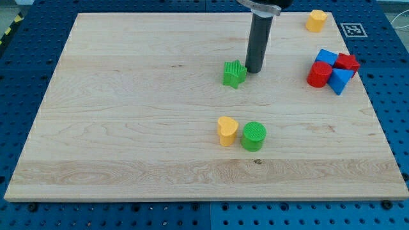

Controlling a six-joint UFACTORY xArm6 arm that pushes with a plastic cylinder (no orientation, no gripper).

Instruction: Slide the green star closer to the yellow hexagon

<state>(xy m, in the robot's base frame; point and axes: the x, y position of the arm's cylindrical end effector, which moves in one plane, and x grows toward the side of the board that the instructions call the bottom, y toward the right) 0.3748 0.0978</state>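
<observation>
The green star (pixel 234 73) lies on the wooden board (pixel 128 128) a little above the middle. My tip (pixel 253 69) stands just to the star's right, touching or nearly touching its right edge. The yellow hexagon (pixel 316 20) sits at the view's top right, near the board's top edge, well up and to the right of the star and the tip.
A yellow heart (pixel 227 131) and a green cylinder (pixel 254 136) sit side by side below the star. At the right edge a red cylinder (pixel 319 75), a blue cube (pixel 326 57), a red block (pixel 347 63) and a blue triangular block (pixel 340 81) cluster together.
</observation>
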